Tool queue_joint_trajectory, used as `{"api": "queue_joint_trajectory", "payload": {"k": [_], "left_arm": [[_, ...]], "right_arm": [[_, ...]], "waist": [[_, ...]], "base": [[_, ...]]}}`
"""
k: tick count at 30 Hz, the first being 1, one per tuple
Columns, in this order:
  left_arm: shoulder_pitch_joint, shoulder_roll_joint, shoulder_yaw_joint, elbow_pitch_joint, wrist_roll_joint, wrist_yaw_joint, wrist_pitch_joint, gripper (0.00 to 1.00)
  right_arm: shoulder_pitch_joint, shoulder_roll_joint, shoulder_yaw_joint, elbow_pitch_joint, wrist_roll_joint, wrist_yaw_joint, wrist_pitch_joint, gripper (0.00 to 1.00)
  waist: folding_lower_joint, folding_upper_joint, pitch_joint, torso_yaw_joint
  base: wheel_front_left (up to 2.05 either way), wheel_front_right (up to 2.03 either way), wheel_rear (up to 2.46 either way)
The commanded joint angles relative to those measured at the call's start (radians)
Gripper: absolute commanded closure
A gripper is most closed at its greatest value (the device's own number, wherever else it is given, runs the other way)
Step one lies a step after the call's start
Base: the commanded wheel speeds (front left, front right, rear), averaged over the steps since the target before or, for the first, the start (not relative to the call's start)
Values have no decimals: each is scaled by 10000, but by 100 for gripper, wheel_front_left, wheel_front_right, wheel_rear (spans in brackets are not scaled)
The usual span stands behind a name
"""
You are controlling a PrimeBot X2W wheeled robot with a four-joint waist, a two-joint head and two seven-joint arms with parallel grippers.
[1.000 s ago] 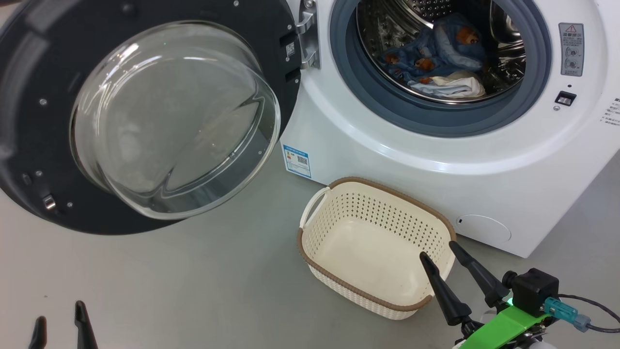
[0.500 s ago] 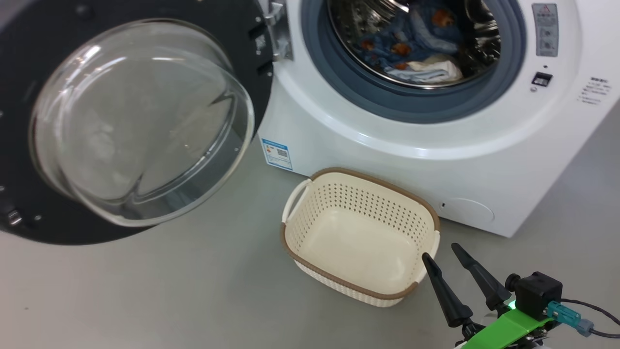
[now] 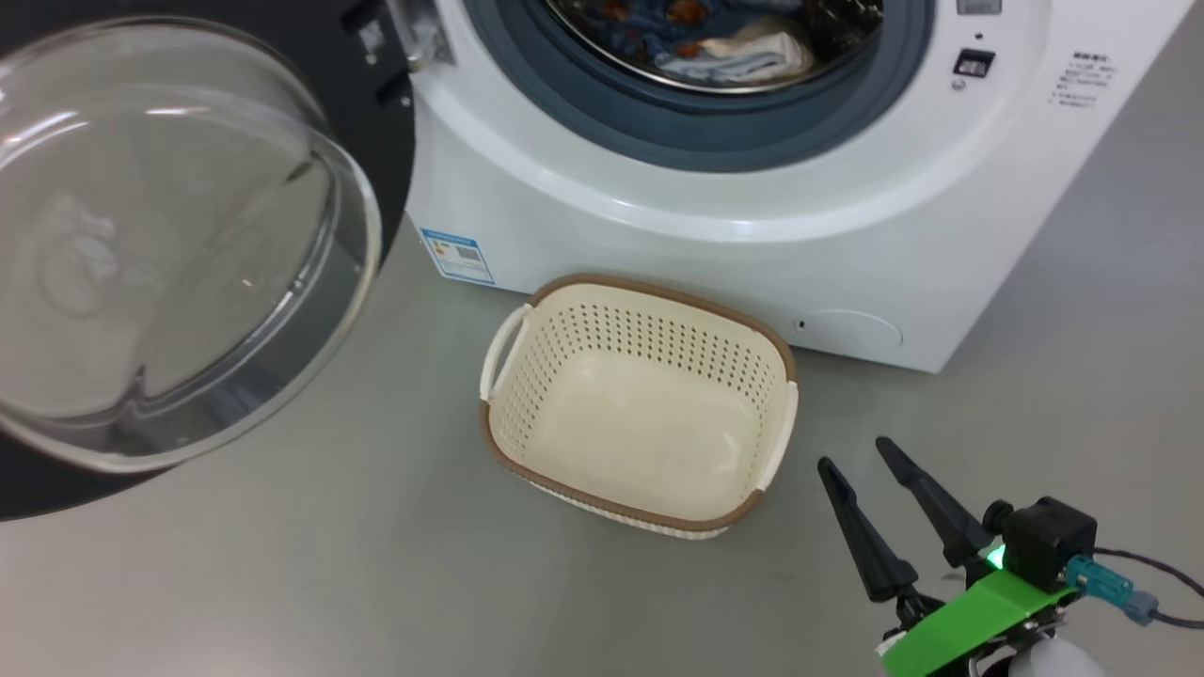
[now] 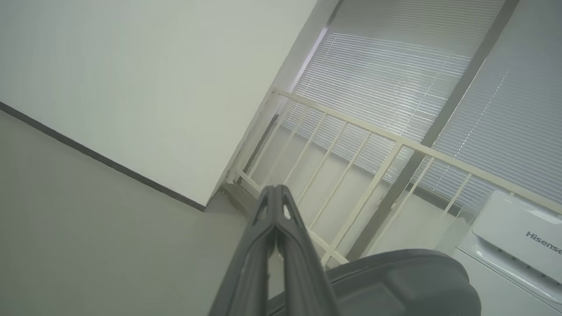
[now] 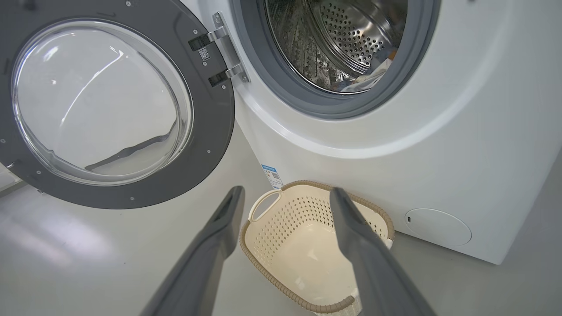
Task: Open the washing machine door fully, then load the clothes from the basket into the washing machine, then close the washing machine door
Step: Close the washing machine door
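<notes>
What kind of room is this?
Probably a laundry room: a white washing machine with clothes inside, its door open, an empty basket on the grey floor, and window blinds.

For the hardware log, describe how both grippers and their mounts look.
Right gripper: two long, black, tapering fingers on a bright green bracket, beside a black cube-shaped block with a green light; a teal connector leads to a dark cable. Left gripper: dark grey fingers, each with a slot near its tip.

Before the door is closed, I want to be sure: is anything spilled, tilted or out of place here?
Nothing stands out. The basket stands upright and empty on the floor, and the clothes lie inside the washing machine, none over its seal.
</notes>
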Motion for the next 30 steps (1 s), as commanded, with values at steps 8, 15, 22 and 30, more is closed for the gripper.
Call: {"api": "queue_joint_trajectory", "payload": {"k": [8, 15, 22, 30], "left_arm": [[-1309, 2164, -607, 1939, -2227, -26, 2538, 100], [-1752, 2738, -1197, 3099, -2930, -26, 4476, 100], [-1888, 2774, -1595, 3459, -3312, -26, 5646, 100], [-1720, 2656, -1982, 3347, -3523, -26, 6502, 100]], "right_arm": [[-529, -186, 217, -365, -99, 16, -49, 0], [-615, -204, 286, -357, -121, 16, -49, 0], [-646, -236, 288, -336, -116, 16, -49, 0], [-670, -215, 278, -313, -114, 16, -49, 0]], "waist": [[0, 0, 676, -432], [0, 0, 806, -485], [0, 0, 848, -470], [0, 0, 774, -469]], "base": [[0, 0, 0], [0, 0, 0], [0, 0, 0], [0, 0, 0]]}}
